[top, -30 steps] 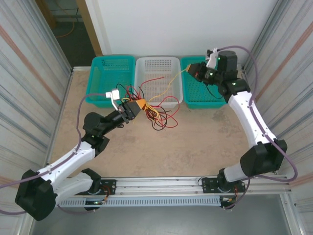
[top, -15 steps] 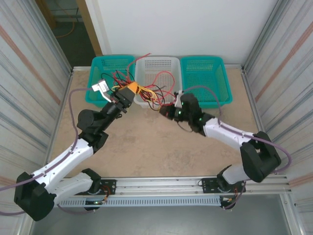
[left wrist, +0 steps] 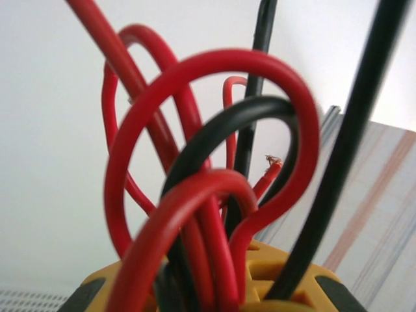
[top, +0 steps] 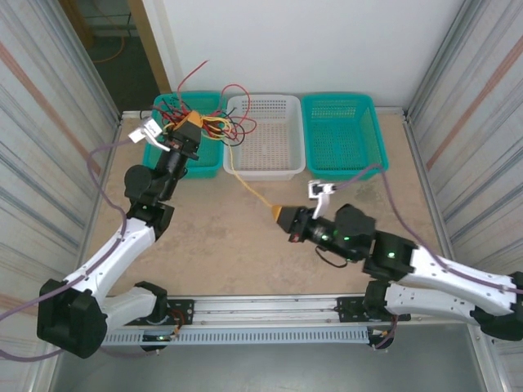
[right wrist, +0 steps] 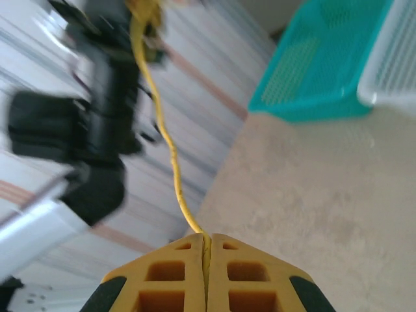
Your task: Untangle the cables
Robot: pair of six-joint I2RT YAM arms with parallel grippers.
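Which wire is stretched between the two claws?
The yellow cable, running from left gripper to right gripper; red and black cables bunch at the left one.

left arm (top: 122, 245) extended forward | left claw (top: 194, 124) raised, clamped | right arm (top: 441, 278) folded low | right claw (top: 283, 217) pointing left, pinched

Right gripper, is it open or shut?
Shut: the right gripper has its pads together, pinching the yellow cable between them.

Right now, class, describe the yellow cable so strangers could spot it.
Find the white basket between the teal ones. From its front-left corner the yellow cable runs to the right gripper. Unlike the red and black cables, it reaches both grippers.
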